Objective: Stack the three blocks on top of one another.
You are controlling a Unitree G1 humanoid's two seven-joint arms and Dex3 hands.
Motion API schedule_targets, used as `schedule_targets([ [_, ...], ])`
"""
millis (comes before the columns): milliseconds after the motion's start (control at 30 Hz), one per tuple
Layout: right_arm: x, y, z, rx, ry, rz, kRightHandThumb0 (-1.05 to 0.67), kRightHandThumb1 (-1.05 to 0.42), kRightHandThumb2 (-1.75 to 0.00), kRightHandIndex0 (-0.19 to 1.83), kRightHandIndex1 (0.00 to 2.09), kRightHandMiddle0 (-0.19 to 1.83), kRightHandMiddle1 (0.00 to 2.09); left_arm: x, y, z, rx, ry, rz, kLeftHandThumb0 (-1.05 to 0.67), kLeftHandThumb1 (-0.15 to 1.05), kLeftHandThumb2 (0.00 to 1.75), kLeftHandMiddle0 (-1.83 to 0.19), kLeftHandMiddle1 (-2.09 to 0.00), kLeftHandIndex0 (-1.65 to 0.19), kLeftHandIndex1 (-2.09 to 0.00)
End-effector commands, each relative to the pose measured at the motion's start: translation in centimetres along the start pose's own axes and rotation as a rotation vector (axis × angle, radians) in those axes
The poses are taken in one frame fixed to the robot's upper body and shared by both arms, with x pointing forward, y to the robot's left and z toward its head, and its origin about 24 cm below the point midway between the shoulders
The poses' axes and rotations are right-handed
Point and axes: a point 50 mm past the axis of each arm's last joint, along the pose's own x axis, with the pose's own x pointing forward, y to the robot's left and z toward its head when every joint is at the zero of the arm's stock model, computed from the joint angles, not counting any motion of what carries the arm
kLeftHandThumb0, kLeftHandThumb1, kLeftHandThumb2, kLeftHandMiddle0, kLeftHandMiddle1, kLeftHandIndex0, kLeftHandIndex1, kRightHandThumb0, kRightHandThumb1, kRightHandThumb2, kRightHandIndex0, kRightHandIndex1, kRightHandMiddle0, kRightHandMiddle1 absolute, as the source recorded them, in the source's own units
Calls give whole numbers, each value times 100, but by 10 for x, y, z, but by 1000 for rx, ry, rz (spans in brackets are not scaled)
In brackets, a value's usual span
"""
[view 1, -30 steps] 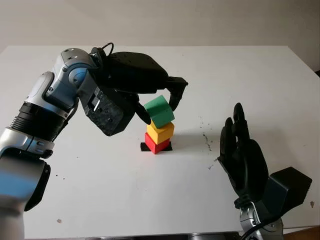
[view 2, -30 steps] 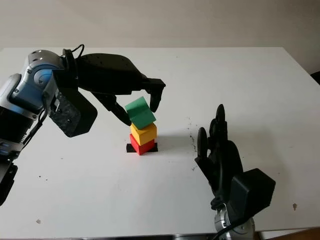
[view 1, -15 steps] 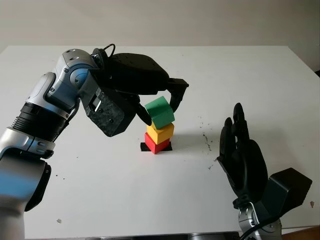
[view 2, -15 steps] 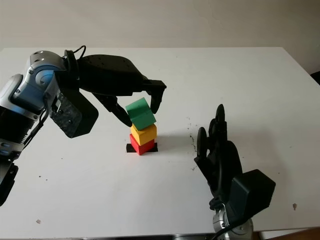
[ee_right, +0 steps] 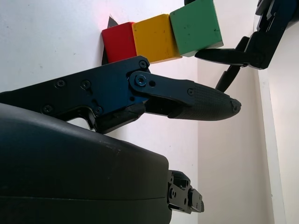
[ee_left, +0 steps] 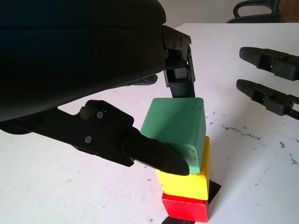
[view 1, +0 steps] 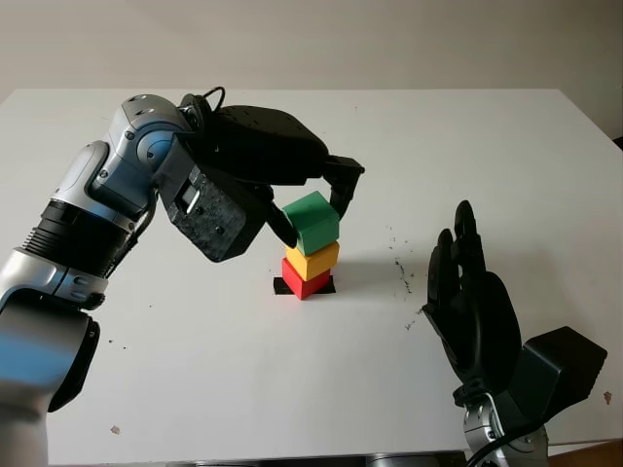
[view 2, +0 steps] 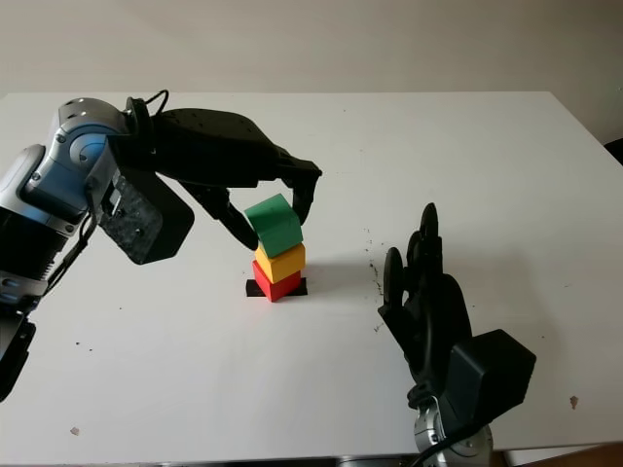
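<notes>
- White table [view 1: 195, 389] stretches beneath a plain pale wall in the head views; small dark specks dot its surface to the right of the stack.
- Left eye view: near the middle of the table a red block [view 1: 306, 282] sits on a small black patch [view 1: 280, 286], a yellow block [view 1: 311, 260] rests on the red one, and a green block [view 1: 311, 222] sits on top, tilted a little against the yellow one.
- Same view: the left hand [view 1: 310, 202] reaches in from the left over the stack and grips the green block, one finger on its left face and another at its far right edge; the silver left arm [view 1: 97, 209] runs back to the lower left.
- Right eye view: the right hand [view 2: 423, 302] stands open near the table's front right, well apart from the stack, holding nothing.
- Left wrist view: the green block [ee_left: 180, 126] is pinched between a black fingertip [ee_left: 156, 156] on its near face and a finger pressed to its far top edge; it overhangs the yellow block [ee_left: 187, 179], which sits on the red block [ee_left: 186, 207].
- Right wrist view: the three blocks line up in a row, red [ee_right: 119, 42], yellow [ee_right: 155, 38], green [ee_right: 195, 25], with the left hand's fingers touching the green one's far side.
</notes>
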Motion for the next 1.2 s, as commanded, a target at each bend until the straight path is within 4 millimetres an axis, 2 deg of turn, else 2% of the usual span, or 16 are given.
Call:
schedule_targets([
  [0, 2, -1, 1, -8, -11, -2, -75, -105, -63, -19, 0, -19, 0, 2, -1, 2, 5, -10, -6, -50, 99, 5, -22, -3, -11, -146],
  [133, 3, -2, 1, -20, -13, -3, -75, -105, -63, -19, 0, -19, 0, 2, -1, 2, -8, -10, -14, -52, 97, 5, -21, -3, -10, -141],
  [167, 3, -2, 1, -20, -13, -2, -75, -105, -63, -19, 0, -19, 0, 1, -1, 2, -9, -12, -15, -53, 96, 5, -20, -3, -8, -135],
  [267, 3, -2, 1, -17, -13, -1, -75, -105, -62, -19, 0, -19, 0, 1, -1, 1, 4, -15, -19, -59, 95, 5, -13, -3, -1, -101],
  [400, 4, -2, 0, -12, -15, -3, -75, -105, -62, -19, 0, -19, 0, 0, 0, 1, 34, -15, -19, -63, 92, 5, 0, -4, -7, -26],
  [467, 4, -2, 0, -8, -15, -4, -75, -105, -61, -19, 0, -19, 0, 0, 0, 1, 41, -16, -16, -65, 91, 5, 4, -4, -4, -13],
  [667, 4, -2, 0, -14, -18, 0, -75, -105, -61, -19, 0, -19, 0, -4, 5, 2, 66, -11, 5, -75, 88, 5, 19, 0, 18, -1],
  [933, 5, -1, 0, -11, -11, -4, -77, -105, -59, -19, 0, -19, 0, -19, 22, -4, 3, 44, 61, -78, 89, 6, 19, 0, 19, 0],
  [1000, 5, -1, 0, -13, -12, -1, -78, -105, -59, -19, 0, -19, 0, -27, 26, -9, -61, 55, 111, -82, 90, 6, 19, 0, 19, 0],
  [1067, 6, 0, 0, -12, -17, 3, -79, -105, -59, -19, 0, -19, 0, -36, 29, -17, -164, 64, 161, -90, 98, 9, 19, 0, 19, 0],
  [1133, 6, 0, 0, -9, -14, 8, -78, -105, -60, -19, 0, -19, 0, -46, 26, -27, -304, 70, 215, -95, 103, 23, 19, 0, 19, 0],
  [1167, 6, 0, 0, -5, -12, 7, -78, -105, -60, -19, 0, -19, 0, -52, 22, -32, -348, 71, 246, -98, 104, 40, 19, 0, 19, 0],
])
